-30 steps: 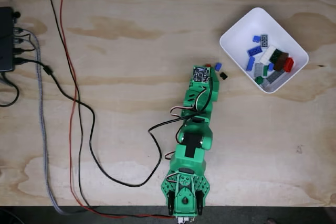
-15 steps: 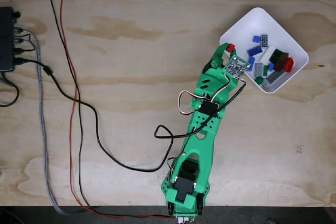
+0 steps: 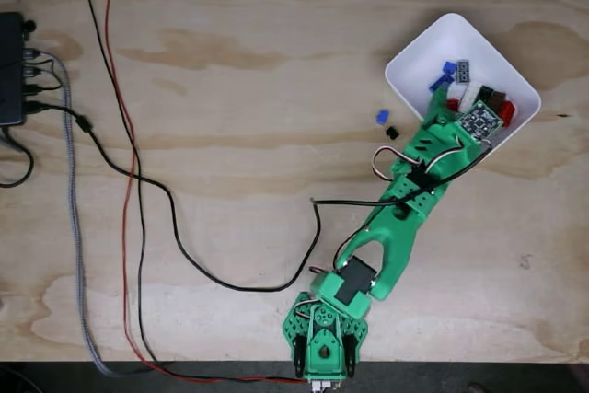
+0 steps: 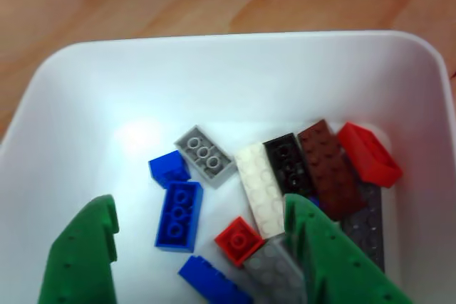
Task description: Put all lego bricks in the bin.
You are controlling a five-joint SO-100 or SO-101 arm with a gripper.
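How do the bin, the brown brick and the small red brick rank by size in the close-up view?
Largest to smallest in the other view:
1. bin
2. brown brick
3. small red brick
The gripper hangs open above them.

Bin [image 3: 433, 40] partly under green arm [image 3: 412, 186].

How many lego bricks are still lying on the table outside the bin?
2: a small blue plastic brick and a tiny black brick just below it, both on the plywood left of the shallow white plastic bin. The arm could hide others.
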